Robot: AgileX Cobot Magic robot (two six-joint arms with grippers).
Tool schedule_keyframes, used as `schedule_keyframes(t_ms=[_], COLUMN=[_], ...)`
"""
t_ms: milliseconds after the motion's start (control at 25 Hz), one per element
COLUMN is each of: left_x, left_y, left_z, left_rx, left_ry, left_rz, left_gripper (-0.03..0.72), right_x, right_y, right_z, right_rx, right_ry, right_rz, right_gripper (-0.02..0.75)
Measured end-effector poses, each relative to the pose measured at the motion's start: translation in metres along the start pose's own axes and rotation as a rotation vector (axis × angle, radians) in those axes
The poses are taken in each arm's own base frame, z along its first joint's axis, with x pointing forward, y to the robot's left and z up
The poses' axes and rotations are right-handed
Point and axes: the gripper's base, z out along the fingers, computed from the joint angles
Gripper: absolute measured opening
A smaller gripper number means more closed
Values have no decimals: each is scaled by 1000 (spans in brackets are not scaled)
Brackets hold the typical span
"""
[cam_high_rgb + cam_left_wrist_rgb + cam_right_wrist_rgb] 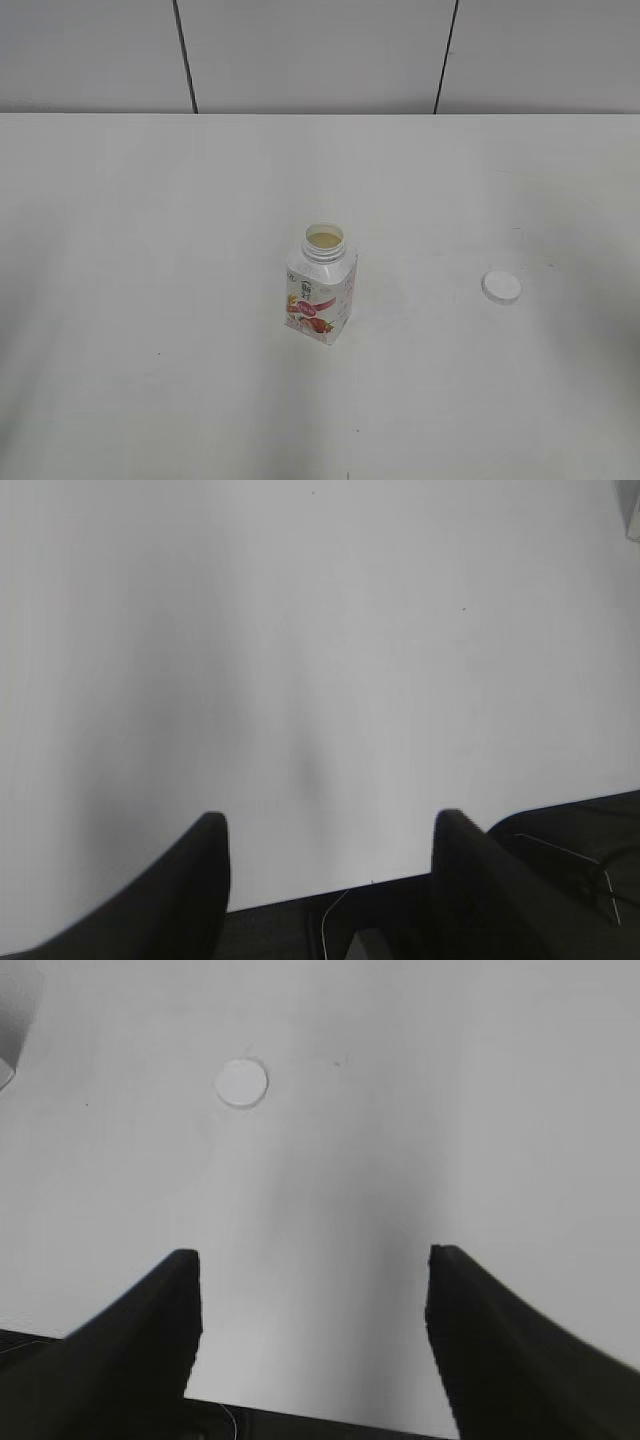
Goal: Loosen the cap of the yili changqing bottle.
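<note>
With the cap [501, 287] lying off well right of the open-necked yili changqing bottle [321, 294], loosening looks done; left gripper [325, 880] and right gripper [312, 1330] hang released, empty; no further move needed, I judge.

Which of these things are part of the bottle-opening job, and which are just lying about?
Part of the job:
- yili changqing bottle, standing open
- cap, off, lying on the table to its right

Just there:
- white table
- wall behind
</note>
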Motion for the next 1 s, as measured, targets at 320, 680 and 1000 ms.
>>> schedule_keyframes(t_ms=[320,680,1000], left_x=[23,42,56], left_y=[0,1,2], left_z=[-22,-41,-53], left_rx=[23,39,46], left_ry=[-131,-275,-381], left_rz=[-17,-26,-30], left_gripper=[405,405,405], right_x=[56,92,120], right_y=[4,6,9], right_z=[-8,-27,-16], right_rx=[4,13,8], right_ry=[-62,-196,-148], right_rz=[15,21,49], right_gripper=[554,554,554])
